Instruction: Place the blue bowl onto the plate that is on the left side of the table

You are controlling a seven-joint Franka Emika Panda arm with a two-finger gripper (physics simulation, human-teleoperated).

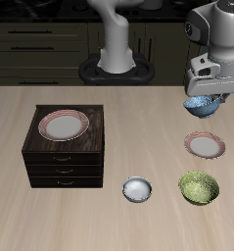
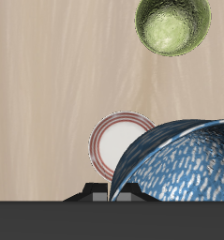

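Above the round plate, mottled blue bowl.

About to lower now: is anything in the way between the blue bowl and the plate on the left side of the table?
Nothing visible is. The tool holds the blue bowl in the air, above the plate, which lies bare on the table. The olive-green bowl sits beyond the plate, nearer the table's front edge, off the path.

Blue bowl held in the air, plate on the table below.
The blue bowl, blue outside and flecked blue-and-white inside, hangs tilted in the gripper, clear of the table. The plate, white with a pinkish rim, lies flat beneath the bowl.
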